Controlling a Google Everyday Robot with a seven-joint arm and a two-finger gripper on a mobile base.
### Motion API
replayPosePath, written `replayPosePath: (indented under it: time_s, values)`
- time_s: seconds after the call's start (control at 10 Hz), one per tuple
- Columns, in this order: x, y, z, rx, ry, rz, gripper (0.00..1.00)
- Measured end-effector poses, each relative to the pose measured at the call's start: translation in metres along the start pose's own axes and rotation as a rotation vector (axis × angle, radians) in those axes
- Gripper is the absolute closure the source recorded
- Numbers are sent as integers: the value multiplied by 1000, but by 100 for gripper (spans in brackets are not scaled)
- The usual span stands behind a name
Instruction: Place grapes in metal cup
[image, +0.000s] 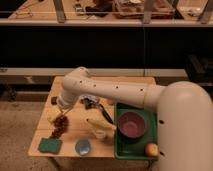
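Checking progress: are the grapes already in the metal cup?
No, the grapes lie on the table, apart from the metal cup, with the end effector near them.

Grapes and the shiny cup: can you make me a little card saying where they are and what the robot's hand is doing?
grapes: dark reddish-purple bunch of grapes, lying on the left of the wooden table
cup: small shiny silver metal cup, near the front edge, right of the grapes
gripper: gripper just above the grapes, jaws open, holding nothing
tray: green plastic tray holding a purple round bowl and a round orange fruit
job: grapes not in cup yet
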Motion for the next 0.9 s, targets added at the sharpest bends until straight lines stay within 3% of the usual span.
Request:
replayPosePath:
  time_s: [0.1, 0.4, 0.7, 0.9]
  values:
    - [6, -4, 20, 30, 1, 12, 20]
    - [4, 3, 55, 64, 4, 50, 20]
    - [-5, 12, 66, 58, -2, 79, 20]
    - [-15, 13, 77, 90, 10, 88, 20]
